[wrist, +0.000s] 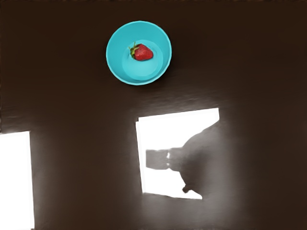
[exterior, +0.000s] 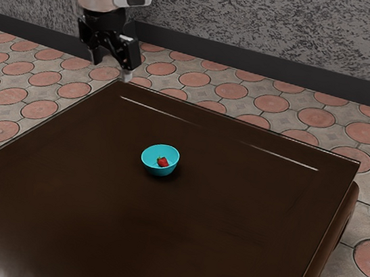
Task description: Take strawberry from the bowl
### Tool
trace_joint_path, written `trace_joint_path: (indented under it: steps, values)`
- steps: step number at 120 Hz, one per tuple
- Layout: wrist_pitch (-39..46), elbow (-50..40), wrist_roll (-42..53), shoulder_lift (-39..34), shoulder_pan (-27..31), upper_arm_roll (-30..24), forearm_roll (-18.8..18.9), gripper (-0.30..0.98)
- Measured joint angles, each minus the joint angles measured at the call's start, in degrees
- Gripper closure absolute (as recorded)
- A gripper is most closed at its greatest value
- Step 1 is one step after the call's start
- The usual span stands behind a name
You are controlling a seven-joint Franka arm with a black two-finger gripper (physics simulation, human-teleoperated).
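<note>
1 berry (wrist: pixel 144 52): lying inside the bowl (wrist: pixel 115 52), whose wall is preventing rolling.
Gripper (exterior: pixel 112 67): hanging empty, fingers standing apart, leaving grasping room.

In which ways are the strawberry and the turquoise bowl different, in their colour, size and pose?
The strawberry is red with green leaves, while the turquoise bowl has no second colour. The strawberry is much smaller than the bowl and covers only a part of its bottom. The strawberry lies on its side; the bowl stands upright on the table. Neither of them is held by the hand.
</note>
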Motion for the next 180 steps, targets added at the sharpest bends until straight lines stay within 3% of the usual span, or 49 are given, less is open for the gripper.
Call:
trace_joint_path:
  steps: [14,24,45,60,79,102,120,139,154,180]
  values:
    - [1.6,-1.2,-0.3,2.7,-1.0,0.5,0.9,0.0]
    - [3.6,0.1,-0.7,12.5,-6.5,7.5,1.0,0.0]
    - [6.7,9.0,-0.7,25.4,-3.1,11.7,4.4,0.01]
    - [8.6,9.2,-0.6,27.3,-3.7,12.0,5.0,0.02]
    - [12.0,4.0,-0.7,27.2,-4.3,11.7,3.9,0.24]
    - [16.6,3.4,-0.8,28.0,-6.1,11.7,3.0,0.35]
    - [22.5,7.2,-0.9,34.3,-6.6,11.6,-1.2,0.39]
    - [25.7,6.7,-6.5,33.4,-3.0,10.2,-8.2,0.39]
    - [27.0,3.4,-13.9,32.2,-2.3,9.6,-10.2,0.39]
    - [33.7,1.7,-25.9,34.8,-0.8,9.7,-11.6,0.5]
